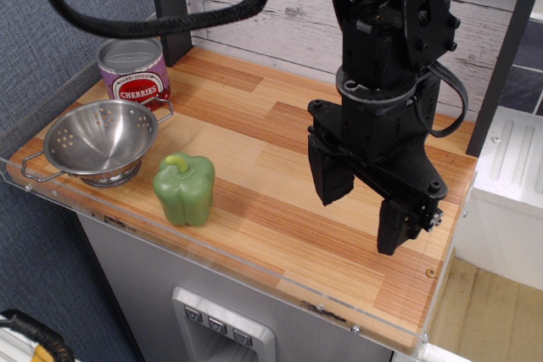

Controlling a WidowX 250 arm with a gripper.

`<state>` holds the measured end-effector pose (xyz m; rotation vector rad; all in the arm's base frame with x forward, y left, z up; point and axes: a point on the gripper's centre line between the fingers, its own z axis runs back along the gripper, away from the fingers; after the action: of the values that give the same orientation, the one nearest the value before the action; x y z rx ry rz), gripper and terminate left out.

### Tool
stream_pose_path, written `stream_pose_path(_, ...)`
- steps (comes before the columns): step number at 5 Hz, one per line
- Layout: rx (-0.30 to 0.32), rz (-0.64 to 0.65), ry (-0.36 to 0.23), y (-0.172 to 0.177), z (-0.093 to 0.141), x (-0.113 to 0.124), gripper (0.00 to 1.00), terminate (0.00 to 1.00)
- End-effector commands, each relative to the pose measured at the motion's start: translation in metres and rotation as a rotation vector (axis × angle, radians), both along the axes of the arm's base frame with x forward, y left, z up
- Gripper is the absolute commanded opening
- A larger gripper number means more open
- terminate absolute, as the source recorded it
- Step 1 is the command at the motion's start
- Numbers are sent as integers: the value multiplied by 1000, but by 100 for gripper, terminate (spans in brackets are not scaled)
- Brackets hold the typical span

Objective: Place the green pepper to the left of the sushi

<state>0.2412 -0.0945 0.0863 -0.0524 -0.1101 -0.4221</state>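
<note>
The green pepper (184, 190) stands upright on the wooden tabletop near the front left, just right of the colander. My gripper (365, 208) hangs over the right part of the table, well to the right of the pepper. Its two black fingers are spread wide apart with nothing between them. The sushi does not show in this view; it may be hidden behind the arm.
A steel colander (100, 140) sits at the front left. A cherries can (134, 71) stands behind it by the left wall. The wooden tabletop (254, 125) has a clear plastic lip along its front edge. A white unit (509, 201) stands to the right.
</note>
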Motion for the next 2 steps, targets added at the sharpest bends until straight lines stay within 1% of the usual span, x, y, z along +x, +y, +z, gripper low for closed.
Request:
stream_pose_path(1,0,0,0,0,0,0,100,0)
stream_pose_path(2,43,-84,-6,7,1,-13,100,0)
